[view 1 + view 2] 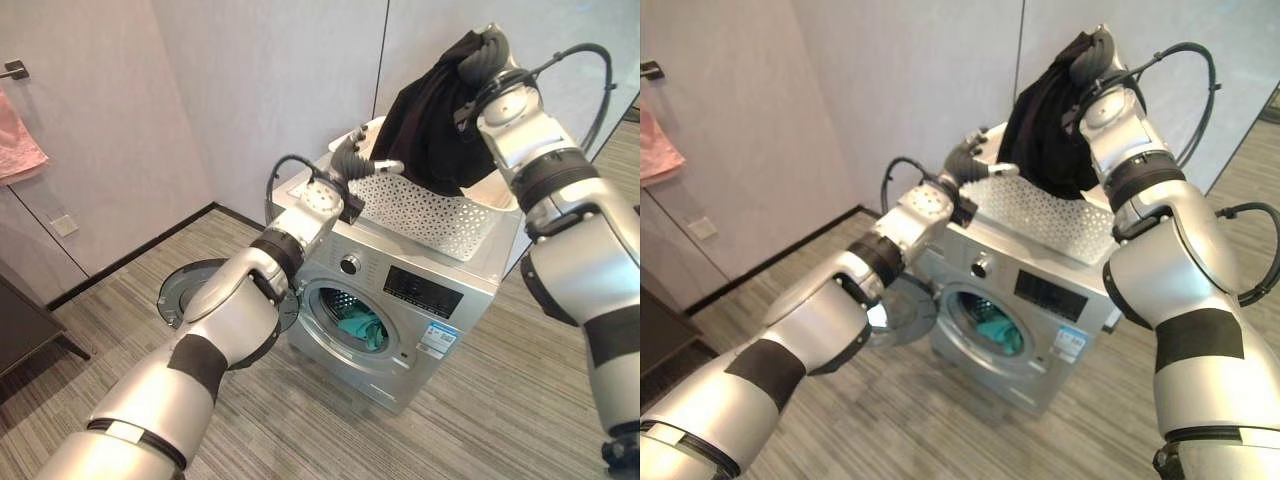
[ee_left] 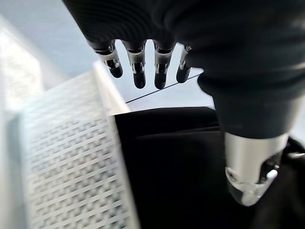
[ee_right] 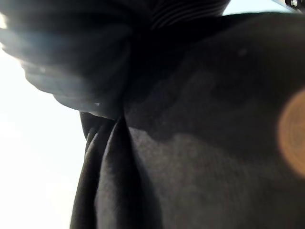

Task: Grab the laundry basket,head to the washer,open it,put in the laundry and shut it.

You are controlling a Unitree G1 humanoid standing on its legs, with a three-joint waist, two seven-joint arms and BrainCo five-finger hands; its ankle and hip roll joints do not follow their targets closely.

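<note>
Right hand (image 1: 487,52) at 1 o'clock, fingers bunching black garment (image 1: 430,125) above basket (image 1: 420,212); left hand (image 1: 358,160) fingers straight over basket rim at 12 o'clock; washer (image 1: 400,310) door open.

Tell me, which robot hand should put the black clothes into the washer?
The right robot hand: it already grips the black garment above the basket. The left robot hand holds nothing.

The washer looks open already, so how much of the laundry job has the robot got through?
Done: the white laundry basket sits on the washer, the door hangs open, and a teal garment lies in the drum. In hand: the right robot hand lifts a black garment above the basket, while the left robot hand moves over its rim. Left: loading that garment and shutting the door.
</note>
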